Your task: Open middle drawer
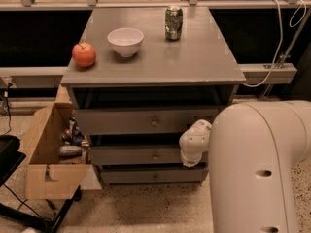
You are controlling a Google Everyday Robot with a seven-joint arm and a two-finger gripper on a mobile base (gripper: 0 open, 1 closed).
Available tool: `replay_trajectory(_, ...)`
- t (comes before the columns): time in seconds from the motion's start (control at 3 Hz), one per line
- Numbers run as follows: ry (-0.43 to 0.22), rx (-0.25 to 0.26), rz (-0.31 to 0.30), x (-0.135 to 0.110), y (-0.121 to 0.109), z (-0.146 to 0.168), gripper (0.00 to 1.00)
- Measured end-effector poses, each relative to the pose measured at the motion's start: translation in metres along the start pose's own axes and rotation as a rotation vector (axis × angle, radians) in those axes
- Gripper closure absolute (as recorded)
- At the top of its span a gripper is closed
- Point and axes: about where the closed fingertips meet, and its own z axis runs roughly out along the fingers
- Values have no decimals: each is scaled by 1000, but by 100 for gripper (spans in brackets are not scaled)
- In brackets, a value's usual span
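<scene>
My pincer (194,143) shows only as a rounded white shape right of centre, low in the frame, against the right end of the middle drawer (126,155). I cannot tell whether it is released or clenched. That drawer sits in the lower centre, its small dark knob (155,157) left of my pincer, between the taller drawer (121,122) above and the slimmer drawer (126,175) below. My bulky white arm (257,169) fills the lower right. On the tabletop (194,62) stand an apple (83,55), a bowl (125,41) and a can (173,22).
</scene>
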Motion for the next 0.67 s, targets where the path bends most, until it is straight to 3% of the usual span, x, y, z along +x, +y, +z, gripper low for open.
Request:
replay_trajectory(0.33, 0, 0, 0, 0, 0, 0, 36)
replay_trajectory(0.67, 0, 0, 0, 0, 0, -1, 4)
